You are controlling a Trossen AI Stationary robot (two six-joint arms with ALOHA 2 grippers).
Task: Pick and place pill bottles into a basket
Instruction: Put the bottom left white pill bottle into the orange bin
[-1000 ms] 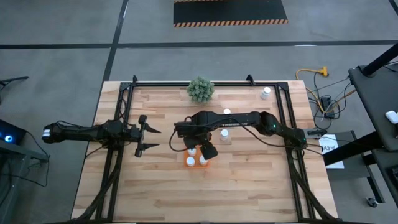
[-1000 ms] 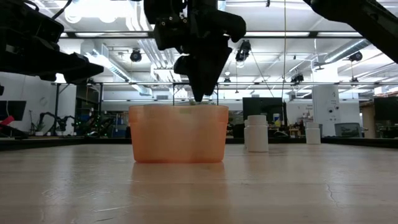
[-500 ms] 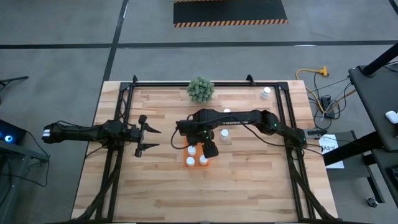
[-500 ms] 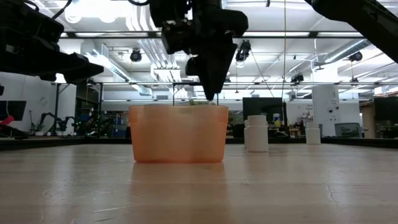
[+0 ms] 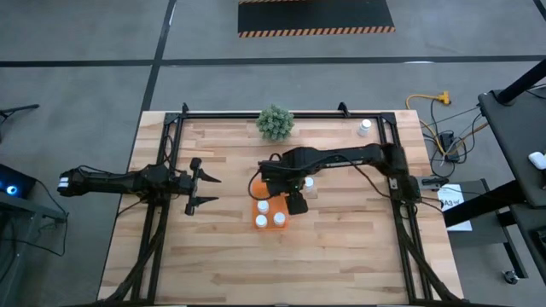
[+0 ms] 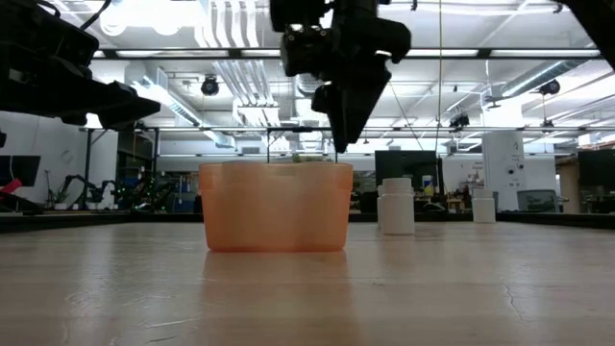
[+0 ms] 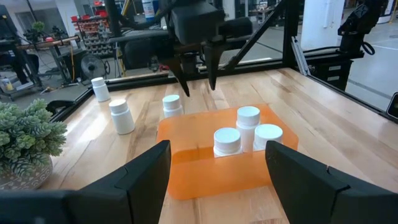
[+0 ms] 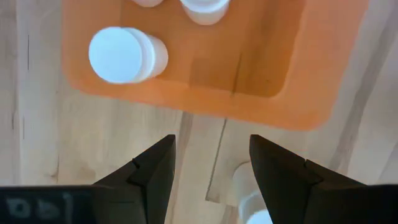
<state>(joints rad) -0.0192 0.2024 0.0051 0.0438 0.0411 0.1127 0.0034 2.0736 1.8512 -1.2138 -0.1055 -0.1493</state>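
Observation:
The orange basket [image 5: 270,209] stands mid-table and holds three white pill bottles [image 7: 248,118], [image 7: 227,140], [image 7: 268,135]. Three more bottles stand upright on the table: one far right [image 5: 364,128] and two beyond the basket [image 7: 122,116], [image 7: 172,104]. My right gripper [image 7: 198,84] is open and empty. It points down, above the basket's edge that faces the table's right side, and one table bottle [image 8: 249,193] shows below it. My left gripper [image 5: 200,189] is open and empty, left of the basket.
A green bushy plant [image 5: 275,122] in a pot stands at the far middle of the table. A dark frame [image 5: 388,170] runs around the table's edges. Bare wood [image 5: 281,264] lies on the near side of the basket.
My right gripper has moved from above the basket's inside toward the table's right edge and now hangs over the basket's right side. The basket and its three bottles have stayed where they were.

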